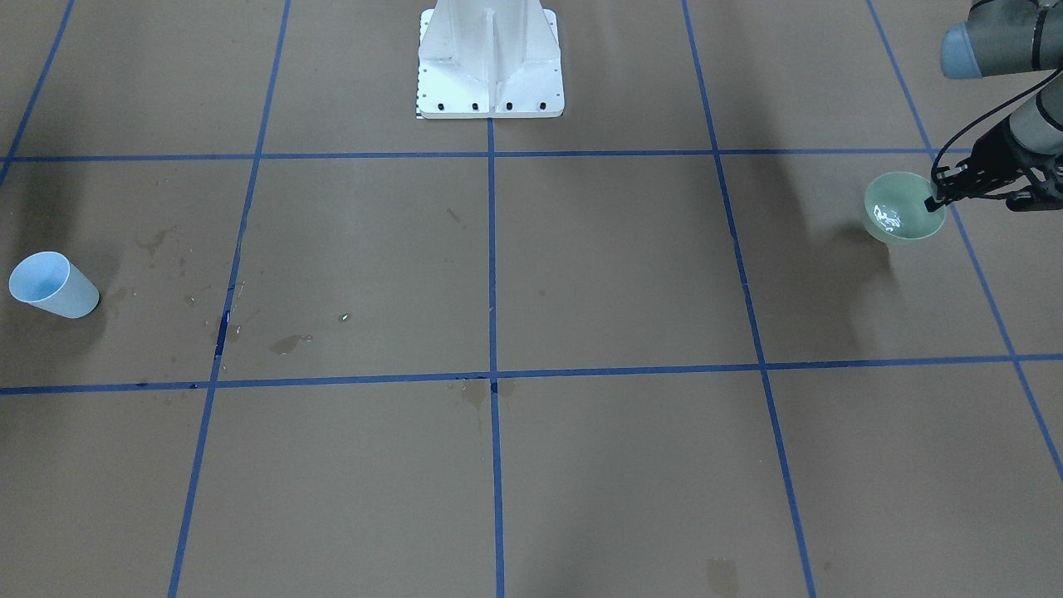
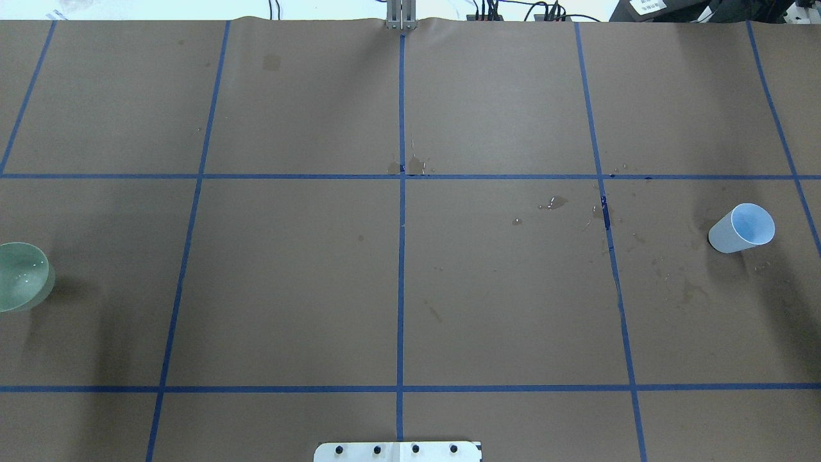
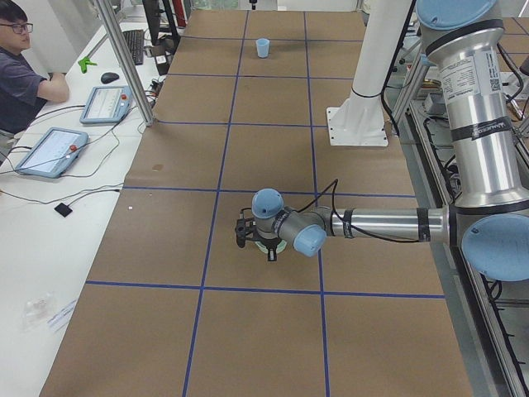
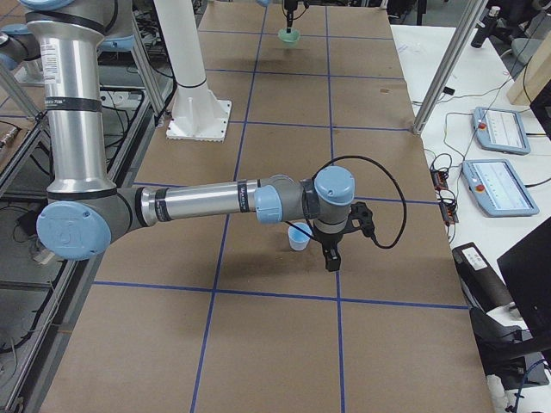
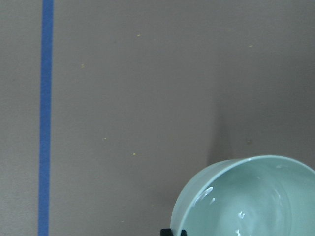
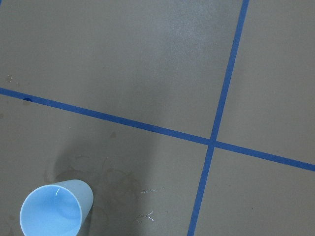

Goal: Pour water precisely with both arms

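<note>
A pale green bowl is held just above the table's end on my left, with water glinting inside it. It also shows in the overhead view and the left wrist view. My left gripper is shut on the bowl's rim. A light blue cup stands upright at the opposite end and also shows in the right wrist view. My right gripper hovers just beside the cup. It shows only in that side view, so I cannot tell whether it is open or shut.
The white bolted pedestal stands at the robot's side of the brown board. Blue tape lines grid the board. Dark wet stains lie near the cup. An operator and control tablets are at a side bench.
</note>
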You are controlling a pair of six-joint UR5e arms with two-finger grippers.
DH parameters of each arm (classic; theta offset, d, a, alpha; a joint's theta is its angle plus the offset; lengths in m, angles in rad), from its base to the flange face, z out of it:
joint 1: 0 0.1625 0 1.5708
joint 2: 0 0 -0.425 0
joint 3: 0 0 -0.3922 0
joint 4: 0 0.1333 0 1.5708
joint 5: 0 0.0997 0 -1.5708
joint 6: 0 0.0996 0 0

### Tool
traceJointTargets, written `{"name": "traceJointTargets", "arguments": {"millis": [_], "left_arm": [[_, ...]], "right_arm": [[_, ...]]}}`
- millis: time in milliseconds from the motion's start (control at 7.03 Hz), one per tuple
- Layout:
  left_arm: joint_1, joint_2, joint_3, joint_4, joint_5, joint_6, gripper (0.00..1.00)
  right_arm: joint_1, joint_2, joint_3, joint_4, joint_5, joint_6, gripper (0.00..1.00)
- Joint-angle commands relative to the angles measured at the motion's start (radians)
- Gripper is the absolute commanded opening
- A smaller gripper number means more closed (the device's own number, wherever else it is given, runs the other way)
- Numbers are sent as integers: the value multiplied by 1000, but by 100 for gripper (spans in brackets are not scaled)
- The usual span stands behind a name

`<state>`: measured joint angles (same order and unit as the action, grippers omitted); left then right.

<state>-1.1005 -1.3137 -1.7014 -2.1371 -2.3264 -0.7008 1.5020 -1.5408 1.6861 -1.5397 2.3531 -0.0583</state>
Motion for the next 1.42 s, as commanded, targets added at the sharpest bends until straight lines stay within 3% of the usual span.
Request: {"name": "traceJointTargets", "arguments": {"millis": [0,285,569,711,854,1281], "left_arm": [[2,-12,17,0,1,-12,0],[5,-33,16,-1,-1,-61,0],[7,-61,34,0,-1,-80,47],[8,-70,34,-1,-1,-118,62],[8,-73,32,-1,1,-115,100],[2,-75,-7,3,12,-106,100]], "right_arm": [[0,1,0,1,0,0,100],[0,2,0,1,0,0,100],[0,1,-2,1,-2,0,100],[0,2,-2,1,0,0,100],[0,4,-2,0,-2,0,100],[0,2,-3,0,0,0,100]]}}
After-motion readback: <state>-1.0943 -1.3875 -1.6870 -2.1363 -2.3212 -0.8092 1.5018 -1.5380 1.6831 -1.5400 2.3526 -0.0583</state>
